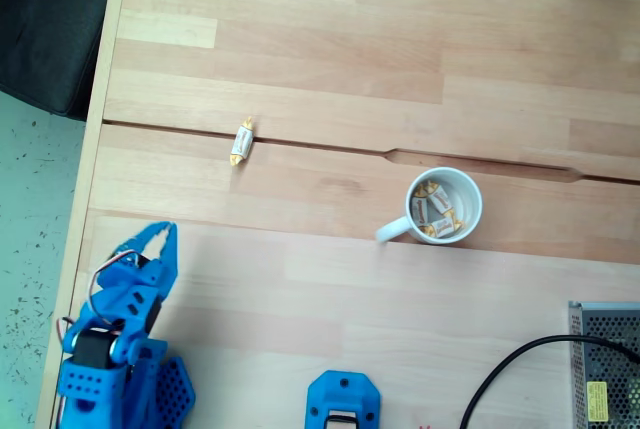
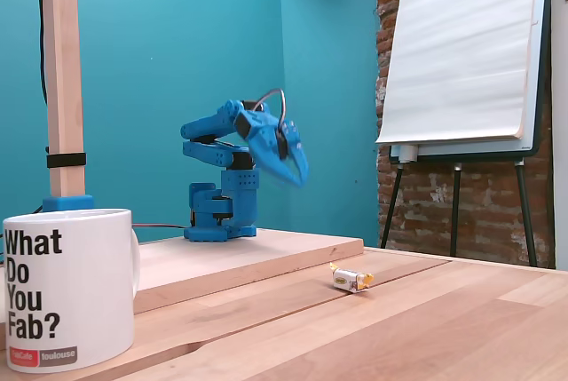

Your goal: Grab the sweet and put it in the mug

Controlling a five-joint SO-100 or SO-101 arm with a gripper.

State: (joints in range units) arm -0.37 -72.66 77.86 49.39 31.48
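Observation:
The sweet [image 1: 241, 141], a small cream candy with gold twisted ends, lies alone on the wooden table by a seam between boards; it also appears in the side fixed view [image 2: 352, 280]. The white mug [image 1: 444, 206] stands upright to its right, handle pointing lower left, with several similar sweets inside. Seen from the side, the mug [image 2: 67, 288] bears black lettering. My blue gripper [image 1: 160, 232] hovers near the table's left edge, well short of the sweet, fingers slightly open and holding nothing. From the side it [image 2: 300, 172] hangs raised above the table, pointing down.
A second blue base part [image 1: 342, 399] sits at the near edge. A black cable [image 1: 510, 379] and a grey mesh box [image 1: 605, 364] occupy the lower right corner. A wooden post [image 2: 62, 79] rises behind the mug; a flipchart easel [image 2: 461, 52] stands off the table.

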